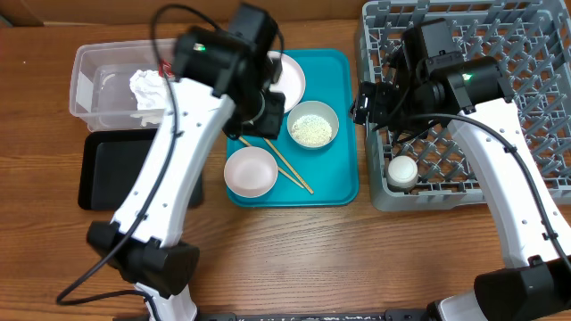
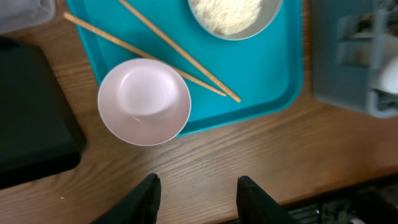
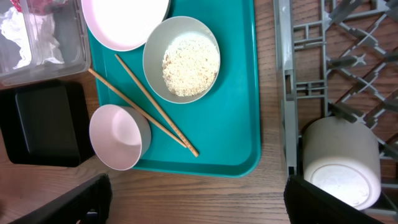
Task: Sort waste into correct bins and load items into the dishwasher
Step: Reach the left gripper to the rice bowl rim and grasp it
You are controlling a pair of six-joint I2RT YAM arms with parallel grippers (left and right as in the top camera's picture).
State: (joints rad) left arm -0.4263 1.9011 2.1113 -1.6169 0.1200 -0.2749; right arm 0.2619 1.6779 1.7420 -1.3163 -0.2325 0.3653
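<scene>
On the teal tray (image 1: 343, 134) sit a white plate (image 1: 292, 78), a bowl of rice (image 1: 311, 125), an empty white bowl (image 1: 251, 171) and chopsticks (image 1: 290, 169). The napkin (image 1: 150, 89) and red wrapper (image 1: 165, 69) lie in the clear tub (image 1: 89, 80). The black tray (image 1: 98, 169) is empty. A white cup (image 1: 402, 169) stands upside down in the grey rack (image 1: 535, 53). My left gripper (image 2: 198, 199) is open and empty, above the empty bowl (image 2: 144, 101) and chopsticks (image 2: 180, 53). My right gripper (image 3: 196, 199) is wide open and empty, between tray (image 3: 236, 124) and cup (image 3: 339, 162).
The rack's wall (image 3: 286, 93) stands close to the teal tray's right edge. The black tray (image 3: 46, 124) lies left of the teal tray, in front of the clear tub (image 3: 50, 59). Bare wood table (image 1: 357, 259) runs along the front.
</scene>
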